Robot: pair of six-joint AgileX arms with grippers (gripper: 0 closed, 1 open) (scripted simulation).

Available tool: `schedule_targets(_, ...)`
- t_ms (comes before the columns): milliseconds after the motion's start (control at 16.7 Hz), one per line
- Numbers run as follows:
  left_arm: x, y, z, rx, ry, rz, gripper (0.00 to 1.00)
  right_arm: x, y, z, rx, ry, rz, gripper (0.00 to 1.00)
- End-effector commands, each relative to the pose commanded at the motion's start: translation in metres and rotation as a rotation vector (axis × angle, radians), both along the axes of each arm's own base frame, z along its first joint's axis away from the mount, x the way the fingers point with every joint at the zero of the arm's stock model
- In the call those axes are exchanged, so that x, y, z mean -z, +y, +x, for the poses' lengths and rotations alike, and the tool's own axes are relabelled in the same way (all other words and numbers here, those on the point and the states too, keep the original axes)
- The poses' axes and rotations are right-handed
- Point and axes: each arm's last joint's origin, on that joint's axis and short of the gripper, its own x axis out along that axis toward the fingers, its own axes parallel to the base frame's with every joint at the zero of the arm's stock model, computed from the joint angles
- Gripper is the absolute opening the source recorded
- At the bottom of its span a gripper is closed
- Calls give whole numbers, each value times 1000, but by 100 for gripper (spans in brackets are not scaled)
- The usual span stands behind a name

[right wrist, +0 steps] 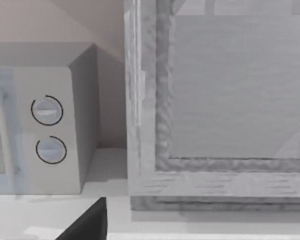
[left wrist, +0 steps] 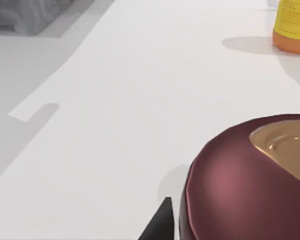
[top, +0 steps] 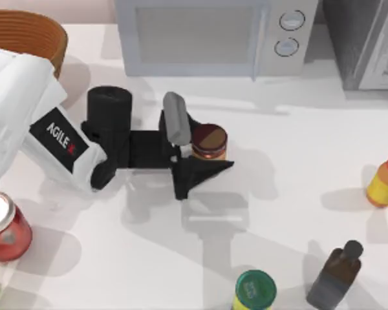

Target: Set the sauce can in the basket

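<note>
the sauce can (top: 209,141) stands upright near the middle of the table (top: 291,187), its axis vertical, its dark brown top facing the overhead camera. the left gripper (top: 195,147) reaches in from the can's nine o'clock side, one grey finger (top: 176,118) at the can's ten o'clock and a dark finger (top: 200,171) at its six to seven o'clock, so the can sits in the mouth of the jaws, toward their tips. the fingers are closed on the can, gripping it. in the left wrist view the can's rim (left wrist: 240,180) looms very close with a dark fingertip (left wrist: 159,227) just beside it, which suits a can lying right ahead of the palm. the basket (top: 26,35) sits at the table's far left corner, about ten o'clock from the can and well apart from it, on the left arm's own side, so the left arm is the nearer one for both grasp and carry. the right gripper (right wrist: 85,222) is parked facing the microwave (right wrist: 45,130), a dark finger edge in its wrist view; whether it is open or shut i cannot tell. the next move, i judge, is lifting the gripped can and carrying it to the basket.
</note>
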Motion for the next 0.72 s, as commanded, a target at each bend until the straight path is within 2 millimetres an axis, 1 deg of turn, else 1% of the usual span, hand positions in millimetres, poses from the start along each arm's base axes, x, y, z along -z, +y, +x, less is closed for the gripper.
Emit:
schedule_targets(180, -1, 1, 1, -1, -2, 0, 0, 0, 0, 0, 0, 0, 0, 100)
schedule_targets(240, -4, 1, 3, 3, -10, -3, 0, 0, 0, 0, 0, 0, 0, 100)
schedule_targets(300, -11, 3, 6, 9, -22, -8, 0, 0, 0, 0, 0, 0, 0, 100)
schedule_targets(420, -31, 11, 18, 15, -51, -19, 0, 0, 0, 0, 0, 0, 0, 100)
schedule_targets(540, -59, 29, 32, 6, -75, -27, 0, 0, 0, 0, 0, 0, 0, 100)
schedule_targets(600, -75, 42, 40, -7, -84, -30, 0, 0, 0, 0, 0, 0, 0, 100)
schedule_targets(720, -107, 78, 54, -53, -98, -33, 0, 0, 0, 0, 0, 0, 0, 100)
